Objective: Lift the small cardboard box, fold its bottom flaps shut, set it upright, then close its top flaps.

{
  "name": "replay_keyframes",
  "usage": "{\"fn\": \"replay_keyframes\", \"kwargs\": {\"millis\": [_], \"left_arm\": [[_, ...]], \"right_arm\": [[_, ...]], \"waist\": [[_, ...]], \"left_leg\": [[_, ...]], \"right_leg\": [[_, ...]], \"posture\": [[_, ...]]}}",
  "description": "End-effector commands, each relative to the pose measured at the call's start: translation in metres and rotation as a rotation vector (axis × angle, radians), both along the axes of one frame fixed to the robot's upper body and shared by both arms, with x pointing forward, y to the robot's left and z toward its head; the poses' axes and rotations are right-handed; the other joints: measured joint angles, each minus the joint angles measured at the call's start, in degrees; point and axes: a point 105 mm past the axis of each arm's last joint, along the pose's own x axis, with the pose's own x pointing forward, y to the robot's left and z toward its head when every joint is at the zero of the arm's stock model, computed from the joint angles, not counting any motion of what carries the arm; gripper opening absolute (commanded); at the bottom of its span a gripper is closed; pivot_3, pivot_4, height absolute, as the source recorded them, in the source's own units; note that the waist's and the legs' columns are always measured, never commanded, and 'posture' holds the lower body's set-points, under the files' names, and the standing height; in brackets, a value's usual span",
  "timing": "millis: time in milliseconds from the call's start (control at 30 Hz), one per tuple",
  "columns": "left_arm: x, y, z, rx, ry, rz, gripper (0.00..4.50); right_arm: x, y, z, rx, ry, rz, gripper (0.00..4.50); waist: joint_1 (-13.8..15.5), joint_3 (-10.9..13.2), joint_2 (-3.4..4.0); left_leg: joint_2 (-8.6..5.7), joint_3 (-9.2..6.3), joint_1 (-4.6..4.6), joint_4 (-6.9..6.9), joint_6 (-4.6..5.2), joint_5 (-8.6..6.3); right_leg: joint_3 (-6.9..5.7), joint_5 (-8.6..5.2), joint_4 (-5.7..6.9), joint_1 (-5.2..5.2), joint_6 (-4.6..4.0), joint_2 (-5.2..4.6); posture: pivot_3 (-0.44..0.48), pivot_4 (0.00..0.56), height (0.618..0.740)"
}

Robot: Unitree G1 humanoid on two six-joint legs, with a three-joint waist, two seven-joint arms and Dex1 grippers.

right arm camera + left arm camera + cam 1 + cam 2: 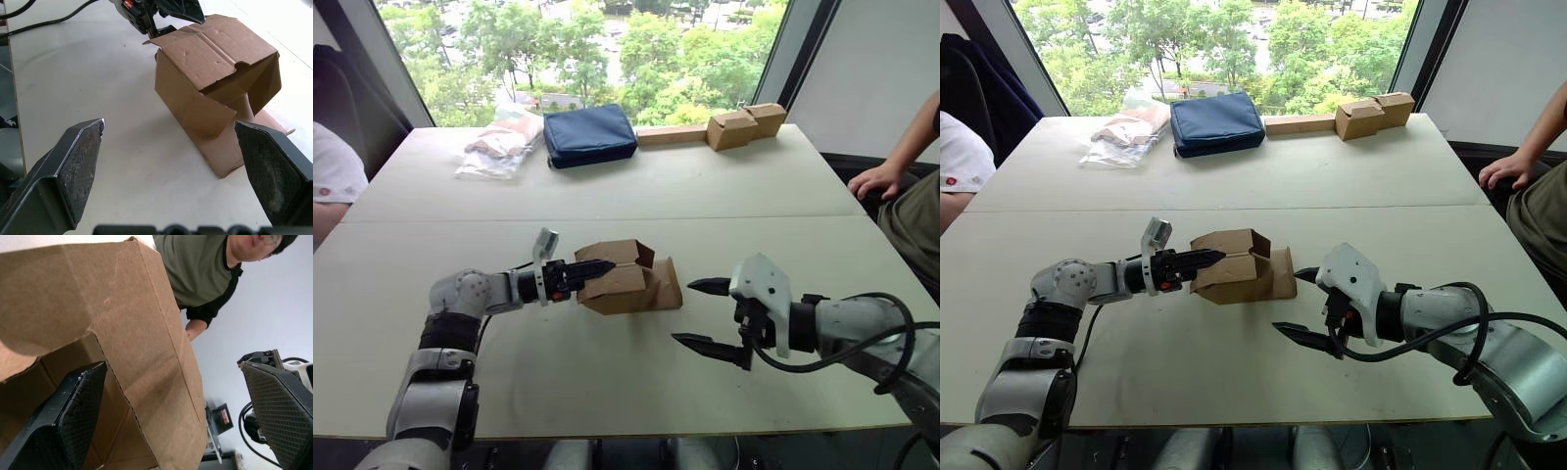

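Note:
The small cardboard box [622, 279] lies on its side in the middle of the table [636, 382]. My left gripper [605, 266] is at its left end, open. One finger [73, 416] is inside the box and the other [279, 416] is outside, so they straddle one wall. The flaps [254, 83] at the end facing my right gripper stand open, and one lies flat on the table. I cannot tell which end holds the bottom flaps and which the top flaps. My right gripper [683, 311] is open and empty, just right of the box and apart from it.
At the table's far edge are a blue pouch [589, 134], a clear plastic bag [501, 144] and two tan boxes joined to a cardboard strip [744, 125]. A person's hand [873, 179] rests at the right edge. Another person [333, 176] sits at the left.

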Motion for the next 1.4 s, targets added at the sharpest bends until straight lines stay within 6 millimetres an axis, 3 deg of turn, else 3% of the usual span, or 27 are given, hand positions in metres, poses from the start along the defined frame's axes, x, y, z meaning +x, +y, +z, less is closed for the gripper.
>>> {"fn": "replay_keyframes", "kwargs": {"millis": [33, 100, 400, 433, 633, 733, 800, 900, 1000, 1233, 1400], "left_arm": [[0.002, -0.003, 0.008, -0.015, -0.037, -0.018, 4.25], [0.001, -0.004, 0.008, -0.017, -0.039, -0.026, 3.82], [0.000, -0.006, 0.011, -0.038, -0.055, -0.038, 0.18], [-0.001, -0.007, 0.011, -0.038, -0.060, -0.040, 0.06], [0.001, -0.002, 0.015, -0.010, -0.119, -0.013, 0.06], [0.002, 0.006, 0.036, -0.004, -0.228, -0.004, 0.06], [0.001, 0.011, 0.063, 0.014, -0.369, -0.015, 0.06], [-0.001, 0.013, 0.100, 0.067, -0.535, -0.025, 0.00], [-0.003, 0.013, 0.127, 0.074, -0.640, -0.029, 0.00], [-0.012, 0.019, 0.166, 0.098, -0.819, -0.062, 0.00], [-0.014, 0.018, 0.177, 0.093, -0.876, -0.077, 0.00]], "right_arm": [[-0.003, 0.004, 0.007, -0.001, -0.039, 0.015, 4.49], [-0.003, 0.004, 0.006, -0.002, -0.038, 0.011, 4.50], [-0.002, 0.002, 0.002, 0.000, -0.031, 0.006, 4.50], [-0.002, 0.002, 0.002, 0.001, -0.031, 0.007, 4.50], [0.003, 0.002, 0.006, 0.080, -0.030, -0.007, 4.50], [0.016, -0.002, 0.023, 0.253, -0.039, -0.068, 4.50], [0.034, -0.012, 0.041, 0.384, -0.092, -0.154, 4.50], [0.064, -0.030, 0.062, 0.474, -0.204, -0.315, 3.73], [0.080, -0.036, 0.078, 0.559, -0.256, -0.394, 2.66], [0.096, -0.005, 0.114, 0.758, -0.307, -0.364, 0.07], [0.101, 0.011, 0.127, 0.814, -0.333, -0.347, 0.07]], "waist": [[0.0, 0.0, 0.00], [-0.1, 0.0, 0.00], [0.0, 0.0, 0.00], [0.0, 0.0, 0.00], [0.0, 0.0, 0.00], [-0.1, 0.0, -0.02], [-0.3, 0.0, -0.05], [-0.3, 0.0, -0.06], [0.0, 0.0, -0.06], [-1.3, 0.0, -0.03], [-1.5, 0.0, -0.03]], "left_leg": [[0.00, 0.00, 0.00, 0.00, 0.00, 0.00], [0.00, 0.00, 0.00, 0.00, 0.00, 0.00], [0.01, 0.00, 0.00, 0.01, 0.00, 0.00], [0.01, 0.00, 0.00, 0.01, 0.00, 0.00], [0.02, -0.01, 0.00, 0.01, 0.00, 0.00], [0.03, -0.02, 0.00, 0.02, 0.00, 0.00], [0.04, -0.01, 0.00, 0.02, -0.01, 0.01], [0.05, -0.01, 0.00, 0.00, -0.09, 0.05], [0.04, -0.01, -0.02, 0.00, -0.11, 0.07], [0.01, 0.05, -0.03, -0.04, -0.14, 0.08], [-0.03, 0.08, -0.02, -0.02, -0.14, 0.09]], "right_leg": [[0.00, 0.00, 0.00, 0.00, 0.00, 0.00], [0.00, 0.00, 0.01, -0.01, 0.00, 0.01], [0.00, 0.00, 0.03, -0.01, 0.01, 0.01], [0.00, 0.00, 0.03, -0.01, 0.01, 0.01], [0.00, 0.00, 0.03, 0.00, 0.01, 0.01], [0.00, 0.00, 0.03, 0.00, 0.01, 0.02], [0.01, 0.00, 0.05, -0.02, 0.01, 0.02], [0.01, 0.00, 0.14, -0.07, 0.01, 0.00], [0.01, 0.00, 0.13, -0.09, 0.01, 0.01], [0.02, 0.00, 0.32, -0.23, 0.01, 0.04], [0.04, -0.01, 0.70, -0.35, -0.02, 0.11]], "posture": [[0.000, 0.150, 0.740], [0.000, 0.150, 0.740], [0.000, 0.150, 0.740], [0.000, 0.150, 0.740], [0.000, 0.150, 0.740], [0.000, 0.150, 0.740], [0.000, 0.150, 0.740], [0.000, 0.150, 0.740], [0.000, 0.150, 0.740], [0.000, 0.150, 0.740], [0.000, 0.150, 0.740]]}}
